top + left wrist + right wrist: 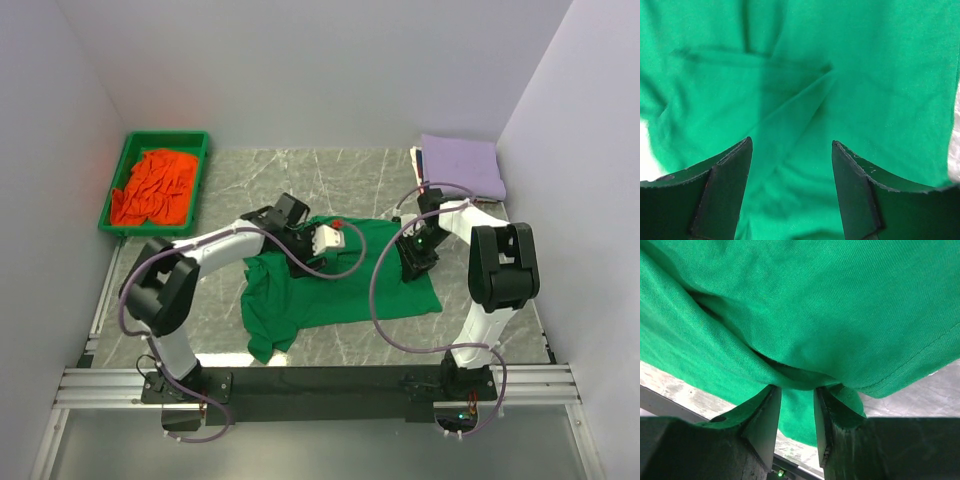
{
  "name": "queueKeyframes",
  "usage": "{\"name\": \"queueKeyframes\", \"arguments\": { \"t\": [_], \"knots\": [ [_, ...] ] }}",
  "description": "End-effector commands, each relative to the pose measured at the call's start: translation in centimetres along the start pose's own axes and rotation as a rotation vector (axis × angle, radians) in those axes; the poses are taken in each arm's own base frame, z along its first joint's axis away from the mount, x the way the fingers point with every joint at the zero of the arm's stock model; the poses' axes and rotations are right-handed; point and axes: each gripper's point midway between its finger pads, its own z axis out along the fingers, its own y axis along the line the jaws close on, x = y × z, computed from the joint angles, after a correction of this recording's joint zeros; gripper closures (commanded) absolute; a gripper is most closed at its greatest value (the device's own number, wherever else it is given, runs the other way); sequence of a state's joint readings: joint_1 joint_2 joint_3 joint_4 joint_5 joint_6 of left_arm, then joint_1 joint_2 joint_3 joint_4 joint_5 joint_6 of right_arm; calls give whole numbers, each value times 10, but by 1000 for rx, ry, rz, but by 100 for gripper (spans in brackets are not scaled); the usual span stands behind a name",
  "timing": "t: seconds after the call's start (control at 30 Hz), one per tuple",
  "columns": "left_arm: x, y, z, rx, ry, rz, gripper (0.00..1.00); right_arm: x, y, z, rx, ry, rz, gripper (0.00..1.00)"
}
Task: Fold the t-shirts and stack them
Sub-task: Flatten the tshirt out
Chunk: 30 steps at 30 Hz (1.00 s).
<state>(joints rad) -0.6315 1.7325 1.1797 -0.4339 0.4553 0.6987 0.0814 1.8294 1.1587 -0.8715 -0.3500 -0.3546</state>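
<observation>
A bright green t-shirt lies spread and rumpled in the middle of the table. My left gripper hovers over its upper middle. In the left wrist view that gripper is open, with only creased green cloth beneath and nothing between the fingers. My right gripper is at the shirt's right edge. In the right wrist view its jaws stand apart, and a fold and hem of the green shirt drape over the fingertips. An orange t-shirt lies crumpled in the tray. A folded lavender t-shirt rests at the back right.
The green plastic tray sits at the back left by the wall. White walls close in the left, back and right sides. Both arms' cables loop over the shirt. The metal base rail runs along the near edge.
</observation>
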Motion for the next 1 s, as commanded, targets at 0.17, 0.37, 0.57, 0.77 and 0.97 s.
{"name": "queueKeyframes", "arguments": {
  "t": [0.17,0.37,0.57,0.77,0.97],
  "knots": [
    [-16,-7,43,8,-28,203,31,17,2,0,6,6,10,61],
    [-17,-8,55,13,-19,247,42,30,7,-10,20,7,4,60],
    [-16,-12,49,39,9,275,96,41,-8,-26,103,-14,29,59],
    [-16,32,-1,-33,-50,90,99,55,-3,-35,79,-12,18,61],
    [4,147,-79,-321,-166,-175,99,64,4,-15,0,87,21,62]
  ]
}}
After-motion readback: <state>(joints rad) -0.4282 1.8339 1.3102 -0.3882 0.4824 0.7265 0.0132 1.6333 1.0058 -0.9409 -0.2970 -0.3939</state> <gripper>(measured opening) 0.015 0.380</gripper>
